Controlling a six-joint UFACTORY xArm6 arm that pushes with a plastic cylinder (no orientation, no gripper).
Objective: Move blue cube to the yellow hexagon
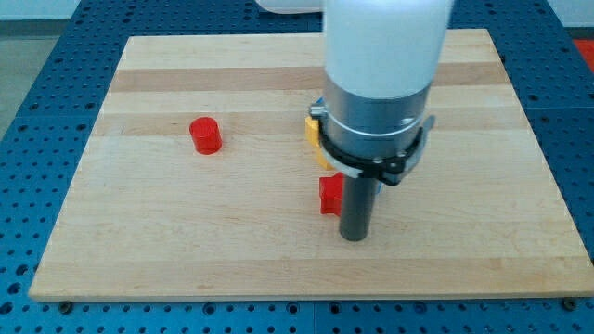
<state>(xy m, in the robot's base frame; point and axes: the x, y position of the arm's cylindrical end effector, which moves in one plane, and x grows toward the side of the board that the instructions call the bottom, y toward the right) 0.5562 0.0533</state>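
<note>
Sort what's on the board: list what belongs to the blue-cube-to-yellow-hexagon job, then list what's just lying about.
Job:
- yellow block, mostly hidden behind the arm
- my tip
- blue cube, mostly hidden behind my tip

Lying about:
- red cylinder, the view's left
- red block, just left of my tip

The wooden board (186, 232) rests on a blue perforated bench (28, 111). A red cylinder (206, 135) stands on the board at 9 o'clock from board centre. A red block (329, 195), shape unclear, lies at 5 o'clock from centre. A yellow block (314, 129), mostly hidden behind the arm, lies just right of centre.
</note>
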